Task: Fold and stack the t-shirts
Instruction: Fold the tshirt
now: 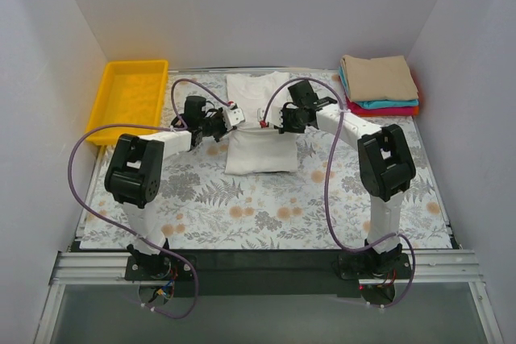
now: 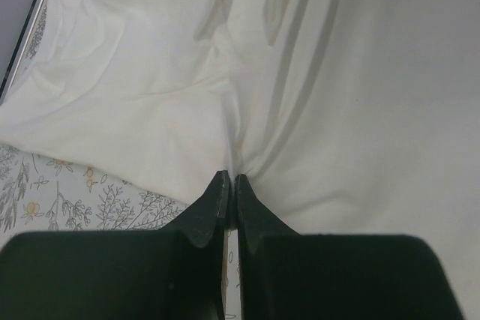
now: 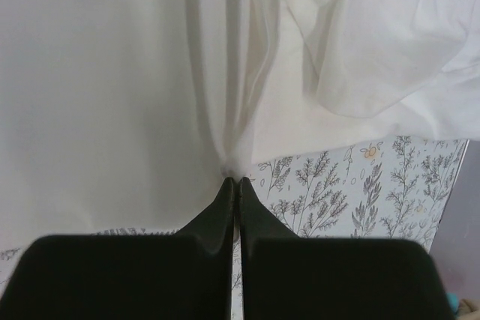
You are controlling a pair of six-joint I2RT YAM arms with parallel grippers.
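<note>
From above, you saw the white t-shirt (image 1: 256, 155) lying on the floral worktop (image 1: 266, 207), between the left jaws and the right jaws. The two pairs of jaws met it from opposite sides near its middle. Its long axis ran straight away from the arm bases toward the back wall. One part lay flat beyond the jaws, and a thicker, doubled part lay on the near side of them. This view also showed you the other t-shirts: a folded stack beyond the right jaws and to their right, well apart, with the tan t-shirt (image 1: 377, 76) on top, the teal t-shirt (image 1: 387, 104) under it and the red t-shirt (image 1: 397, 110) at the bottom. A yellow tray (image 1: 133, 94) stood beyond the left jaws and to their left.

The wrist views showed you what the top view could not. The left jaws were clenched on a pinch of white cloth, with creases spreading out from their tips. The right jaws were clenched the same way on the opposite edge, and the cloth rose in tight folds just ahead of them. A strip of flowered cover showed beside each pair of tips.

From above, the arms covered the shirt's side edges about halfway along, so the grip points were hidden there. In the wrist views the shirt ran out of the picture. You could not tell which end was the collar.
</note>
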